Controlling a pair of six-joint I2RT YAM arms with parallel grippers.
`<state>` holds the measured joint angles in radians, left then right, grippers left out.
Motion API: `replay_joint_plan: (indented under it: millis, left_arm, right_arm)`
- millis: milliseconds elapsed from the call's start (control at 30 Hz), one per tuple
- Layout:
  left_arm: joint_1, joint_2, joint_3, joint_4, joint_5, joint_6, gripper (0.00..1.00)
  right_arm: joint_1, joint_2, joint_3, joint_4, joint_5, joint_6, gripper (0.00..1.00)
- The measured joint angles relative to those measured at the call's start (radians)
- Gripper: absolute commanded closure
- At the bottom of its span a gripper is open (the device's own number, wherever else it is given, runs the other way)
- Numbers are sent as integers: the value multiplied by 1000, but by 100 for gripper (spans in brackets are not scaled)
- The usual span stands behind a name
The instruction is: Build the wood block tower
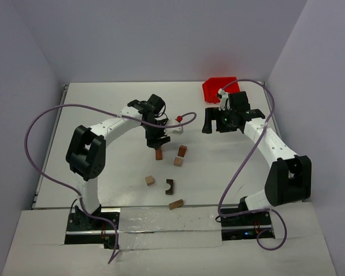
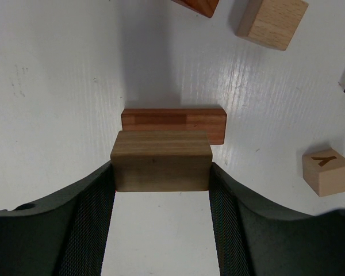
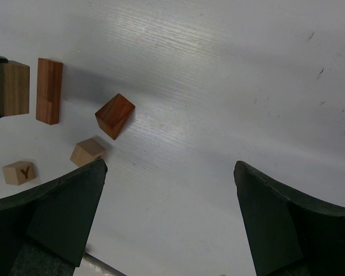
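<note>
Top external view: any lettering is too small to read here. The white bench [image 1: 123, 172] stands inside plain lavender-grey walls [image 1: 161, 40]. A red bin [image 1: 219, 89] sits at the bench's upper right corner, and purple cables [image 1: 247, 80] loop off both arms. The left arm [image 1: 112, 127] reaches to the frame's centre, its left jaws clenched directly over a red-brown bar [image 1: 159, 154]. The other wood blocks lie just right of and below it: a red-brown cube [image 1: 182, 151], a pale cube [image 1: 178, 161], another pale cube [image 1: 150, 180] at lower left, an arch-notched block [image 1: 170, 186] and a brown bar [image 1: 176, 203] nearest the arm bases. The right arm [image 1: 270, 144] holds the right jaws released and spread wide beside the bin.

Left wrist view: the one readable mark is a dark letter Y on the Y cube [image 2: 328, 171] at the right edge. The left jaws grasp an olive-brown block [image 2: 161, 161] by its ends at centre. Its far edge meets the red-brown bar, which lies flat. Whether the block rests on the bar or hangs just above it cannot be told. The tower [image 2: 173, 124] is only this pair. The bench is glossy white with faint brushed streaks.

Right wrist view: the Y shows on the cube at lower left. The right jaws stand wide apart with bare streaked bench between them, and small dark specks [image 3: 321, 72] mark the upper right. At the left edge, the held block sits beside the bar.
</note>
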<state>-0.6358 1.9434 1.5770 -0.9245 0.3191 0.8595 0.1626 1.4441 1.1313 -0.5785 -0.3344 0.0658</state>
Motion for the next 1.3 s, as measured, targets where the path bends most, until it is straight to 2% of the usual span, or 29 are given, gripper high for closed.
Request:
replay_joint_plan:
  millis: [233, 367, 633, 1300]
  left_arm:
    - [0, 2, 10, -7, 0, -10, 100]
    - [0, 18, 36, -23, 0, -10, 93]
    - [0, 61, 62, -44, -1, -19, 89]
    - [-11, 102, 75, -57, -20, -63, 83]
  right_arm:
    - [-5, 4, 1, 0, -4, 0, 0]
    - [-5, 12, 3, 0, -9, 0, 0]
    - [-5, 19, 15, -4, -8, 0, 0]
    - [-6, 36, 28, -10, -9, 0, 0]
